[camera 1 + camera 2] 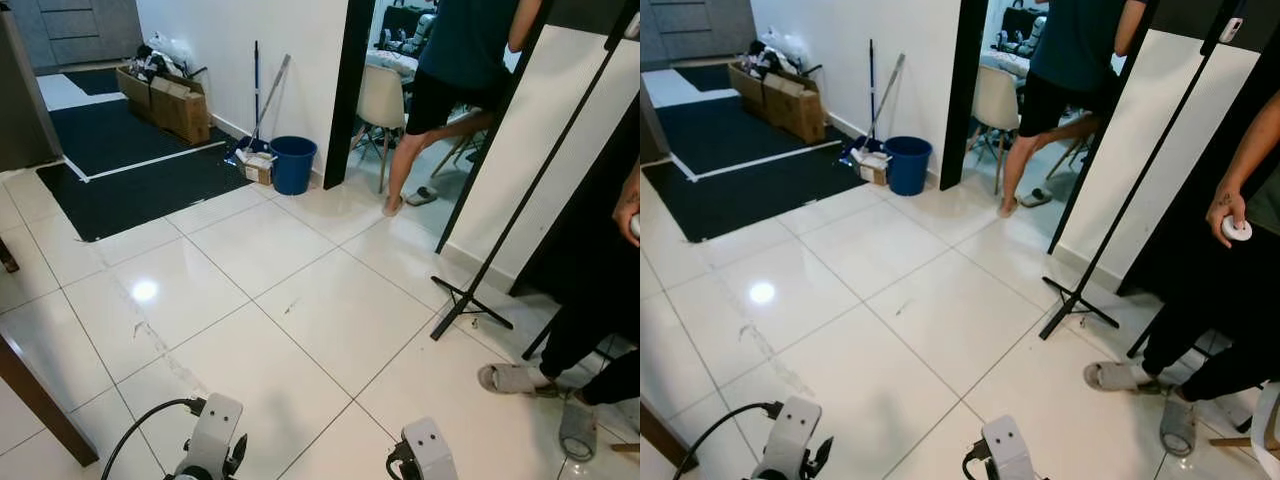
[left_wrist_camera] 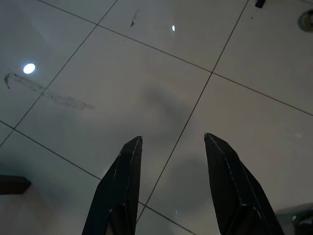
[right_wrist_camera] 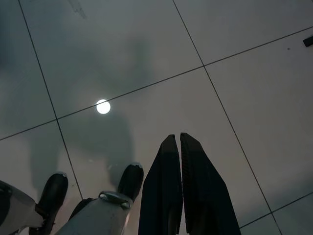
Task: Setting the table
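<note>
Glossy white floor tiles (image 1: pixel 330 310) reflected a ceiling light; a matt dark mat (image 1: pixel 130 175) lay at ten o'clock beside a smooth blue plastic bucket (image 1: pixel 293 163) and cardboard boxes (image 1: pixel 170 100), with a matt black metal stand (image 1: pixel 470 300) off to the right.

Two people stand at the frame's right — one (image 1: pixel 455 70) in the upper doorway, one (image 1: pixel 1230 300) at the edge — with one blue bucket (image 1: pixel 293 164), one white chair (image 1: pixel 381 100), one black tripod stand (image 1: pixel 470 300), and two grey slippers (image 1: pixel 545 400).

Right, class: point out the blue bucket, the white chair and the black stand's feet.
blue bucket (image 1: pixel 293 165), left eye view, front wall.
white chair (image 1: pixel 381 98), left eye view, backrest.
black stand (image 1: pixel 462 299), left eye view, where the feet join.
</note>
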{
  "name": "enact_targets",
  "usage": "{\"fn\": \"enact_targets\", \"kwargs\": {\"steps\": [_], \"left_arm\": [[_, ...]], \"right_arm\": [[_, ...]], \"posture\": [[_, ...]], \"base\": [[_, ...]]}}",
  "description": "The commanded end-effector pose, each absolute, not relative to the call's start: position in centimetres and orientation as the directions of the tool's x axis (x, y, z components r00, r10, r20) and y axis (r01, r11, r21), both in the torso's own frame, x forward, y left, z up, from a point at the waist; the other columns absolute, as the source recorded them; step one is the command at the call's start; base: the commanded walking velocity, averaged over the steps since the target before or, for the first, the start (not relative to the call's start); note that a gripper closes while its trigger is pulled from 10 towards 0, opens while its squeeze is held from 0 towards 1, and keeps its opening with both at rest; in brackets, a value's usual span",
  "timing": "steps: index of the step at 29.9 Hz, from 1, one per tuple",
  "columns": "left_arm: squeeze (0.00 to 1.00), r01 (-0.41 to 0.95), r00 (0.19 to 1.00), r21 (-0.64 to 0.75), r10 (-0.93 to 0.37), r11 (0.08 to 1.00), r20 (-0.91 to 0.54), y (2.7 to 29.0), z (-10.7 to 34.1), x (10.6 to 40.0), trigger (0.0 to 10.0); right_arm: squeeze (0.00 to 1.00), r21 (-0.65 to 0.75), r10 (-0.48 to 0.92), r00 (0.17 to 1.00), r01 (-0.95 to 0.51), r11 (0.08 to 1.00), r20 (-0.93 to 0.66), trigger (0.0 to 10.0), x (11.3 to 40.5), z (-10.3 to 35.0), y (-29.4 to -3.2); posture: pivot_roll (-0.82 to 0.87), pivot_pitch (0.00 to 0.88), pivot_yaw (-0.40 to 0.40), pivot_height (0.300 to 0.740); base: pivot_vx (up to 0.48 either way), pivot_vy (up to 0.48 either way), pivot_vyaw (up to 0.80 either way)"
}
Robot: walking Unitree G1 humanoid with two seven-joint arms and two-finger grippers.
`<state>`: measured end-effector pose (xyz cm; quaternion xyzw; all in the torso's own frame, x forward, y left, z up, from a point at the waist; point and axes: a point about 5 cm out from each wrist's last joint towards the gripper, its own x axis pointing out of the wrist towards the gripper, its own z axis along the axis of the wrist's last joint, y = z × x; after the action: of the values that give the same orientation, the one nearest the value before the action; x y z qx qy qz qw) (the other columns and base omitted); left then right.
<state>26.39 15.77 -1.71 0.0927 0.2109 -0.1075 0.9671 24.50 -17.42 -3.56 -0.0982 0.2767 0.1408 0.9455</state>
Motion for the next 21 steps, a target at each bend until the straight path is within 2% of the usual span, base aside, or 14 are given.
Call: {"fn": "enact_targets", "kwargs": {"steps": [1, 21], "left_arm": [[0.0, 0.254, 0.881, 0.134, -0.172, 0.958, -0.442, 15.73, -1.9, 26.2, 10.0], [0.0, 0.248, 0.883, 0.143, -0.162, 0.958, -0.44, 16.31, -1.66, 26.42, 10.0]], "right_arm": [[0.0, -0.107, 0.202, 0.809, -0.309, 0.945, -0.552, 10.0, 24.32, -3.62, -17.84], [0.0, -0.097, 0.223, 0.808, -0.325, 0.941, -0.545, 10.0, 24.71, -3.4, -17.22]], "posture": [[-0.05, 0.091, -0.008, 0.74], [-0.03, 0.093, -0.008, 0.74]], "base": [[0.0, 0.0, 0.0], [0.0, 0.0, 0.0]]}}
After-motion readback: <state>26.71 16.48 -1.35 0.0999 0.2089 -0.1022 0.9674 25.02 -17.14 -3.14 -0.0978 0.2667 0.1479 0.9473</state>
